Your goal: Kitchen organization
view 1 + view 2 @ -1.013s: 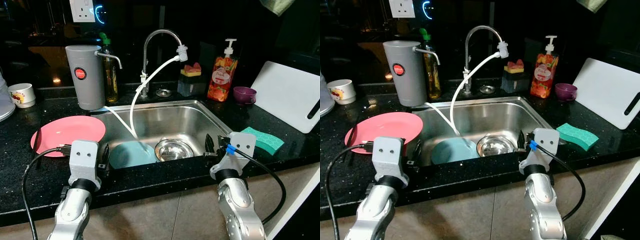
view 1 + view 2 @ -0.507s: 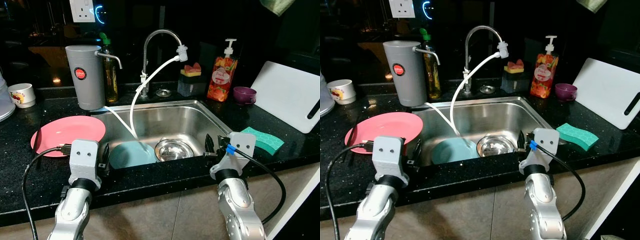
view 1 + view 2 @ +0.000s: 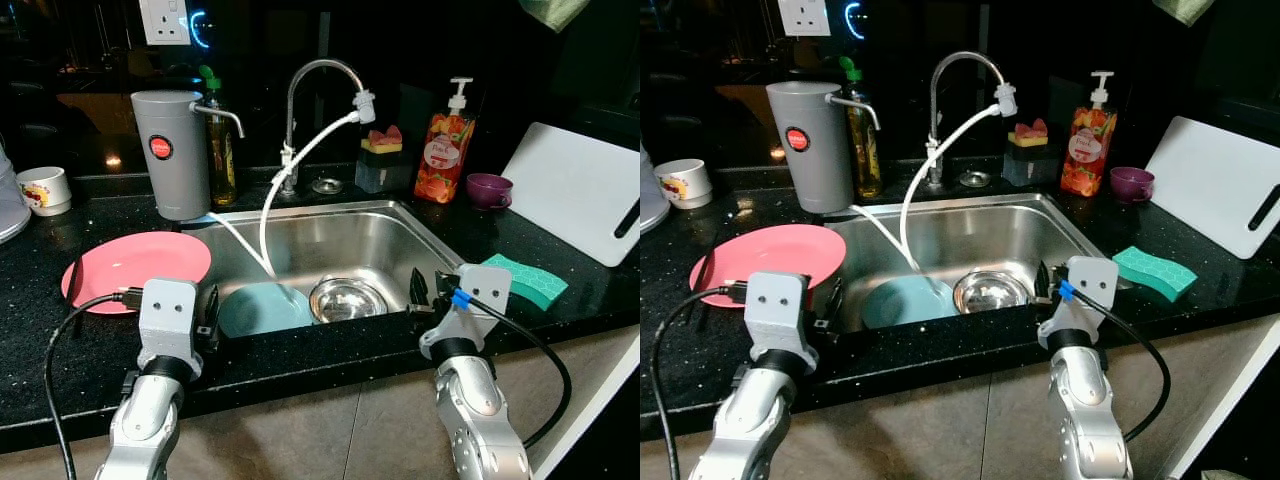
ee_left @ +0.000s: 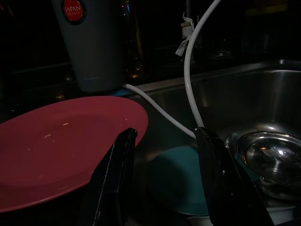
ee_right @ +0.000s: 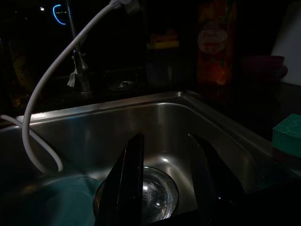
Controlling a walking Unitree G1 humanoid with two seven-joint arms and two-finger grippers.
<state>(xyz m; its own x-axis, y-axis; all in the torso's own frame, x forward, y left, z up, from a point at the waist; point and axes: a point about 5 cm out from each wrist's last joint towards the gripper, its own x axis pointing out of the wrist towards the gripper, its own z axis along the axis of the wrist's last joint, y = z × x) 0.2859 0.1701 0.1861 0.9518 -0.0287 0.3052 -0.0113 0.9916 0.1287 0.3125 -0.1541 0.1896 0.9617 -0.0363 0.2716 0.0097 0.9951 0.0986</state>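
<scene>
A steel sink (image 3: 420, 228) holds a teal plate (image 3: 262, 308) and a steel bowl (image 3: 346, 298) side by side on its floor. A pink plate (image 3: 135, 268) lies on the black counter left of the sink. My left gripper (image 4: 162, 176) hovers at the sink's front left corner, open and empty, between the pink plate (image 4: 61, 146) and the teal plate (image 4: 181, 181). My right gripper (image 5: 164, 181) is open and empty at the sink's front right rim, to the right of the steel bowl (image 5: 150, 193) and well above it. A green sponge (image 3: 528, 280) lies right of the sink.
A white hose (image 3: 290, 170) runs from the tap (image 3: 320, 75) down into the sink. Along the back stand a grey water filter (image 3: 172, 152), an oil bottle (image 3: 220, 150), a soap dispenser (image 3: 445, 155), a purple cup (image 3: 490, 188) and a white cutting board (image 3: 575, 190). A mug (image 3: 45, 190) sits far left.
</scene>
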